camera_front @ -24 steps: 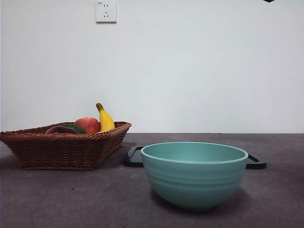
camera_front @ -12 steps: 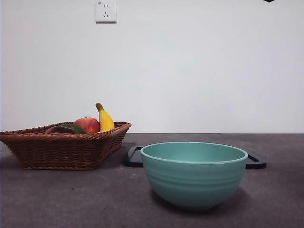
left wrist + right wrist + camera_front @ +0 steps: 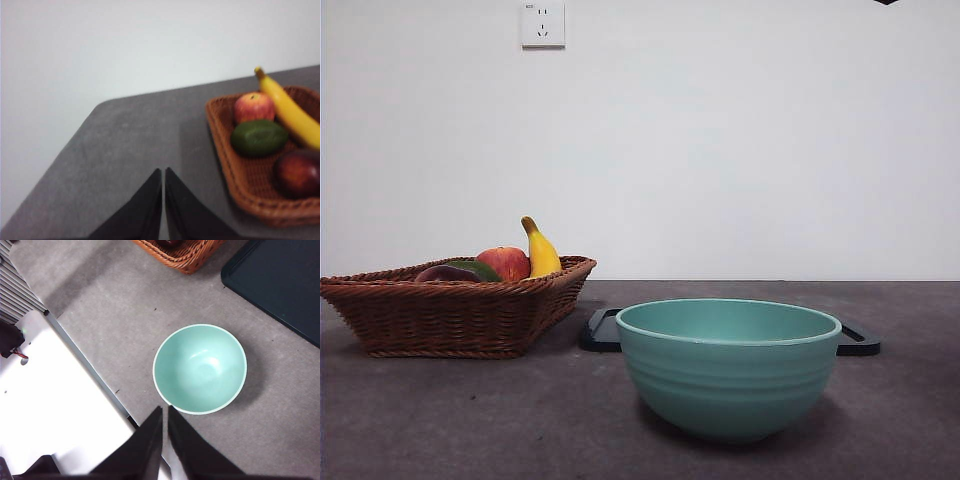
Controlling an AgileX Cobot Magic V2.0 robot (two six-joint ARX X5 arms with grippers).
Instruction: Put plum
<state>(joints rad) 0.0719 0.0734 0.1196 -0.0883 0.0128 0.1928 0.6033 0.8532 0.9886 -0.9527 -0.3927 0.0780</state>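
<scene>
The dark maroon plum (image 3: 297, 173) lies in the wicker basket (image 3: 235, 180) next to a red-and-yellow apple (image 3: 254, 107), a flat dark green fruit (image 3: 258, 138) and a banana (image 3: 290, 113). In the front view only its top (image 3: 442, 273) shows above the basket rim (image 3: 450, 312) at the left. My left gripper (image 3: 163, 172) is shut and empty, beside the basket over the bare table. My right gripper (image 3: 164, 410) is shut and empty, high above the table by the rim of the teal bowl (image 3: 200, 368).
The teal bowl (image 3: 730, 365) stands near the front, right of the basket. A dark flat tray (image 3: 860, 340) lies behind it and shows in the right wrist view (image 3: 280, 282). A black arm tip (image 3: 886, 2) shows at the top. The table's edge (image 3: 90, 370) and white base are near the bowl.
</scene>
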